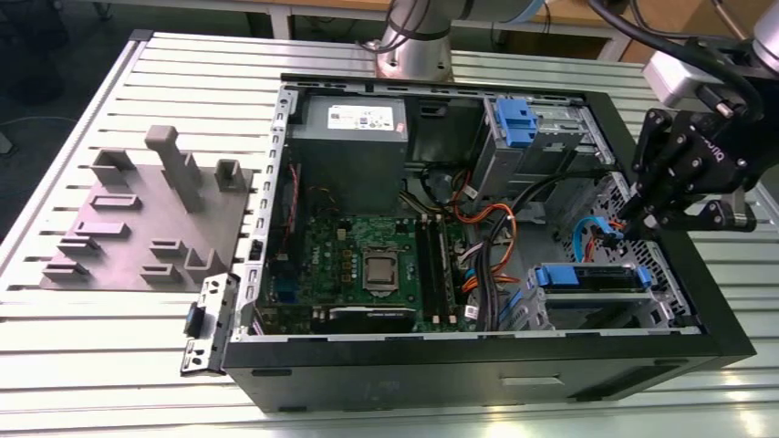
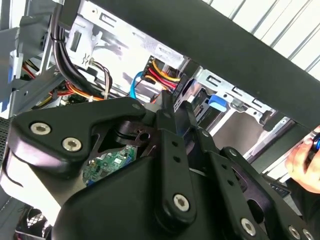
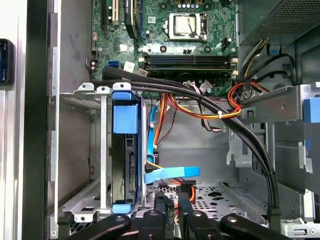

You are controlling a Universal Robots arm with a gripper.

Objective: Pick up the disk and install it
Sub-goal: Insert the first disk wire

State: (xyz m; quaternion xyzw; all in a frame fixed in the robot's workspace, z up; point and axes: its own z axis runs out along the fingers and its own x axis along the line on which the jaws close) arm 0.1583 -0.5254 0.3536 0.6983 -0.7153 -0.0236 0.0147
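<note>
First wrist view: the disk [image 3: 125, 160] sits edge-up in the drive cage [image 3: 80, 100] of the open computer case [image 1: 487, 360], its blue carrier frame showing at both ends, so it looks already seated or nearly so. The gripper [image 3: 171, 204] hangs just beside the cage, over the perforated case floor, and its jaws look drawn together with nothing between them. A blue data cable [image 3: 172, 174] and a bundle of orange and red power leads [image 3: 200, 112] lie close to the disk's connector edge. In my judgement, doing this step well means keeping the fingertips clear of those leads and pressing squarely along the cage rails, so the carrier does not bind or tilt.
</note>
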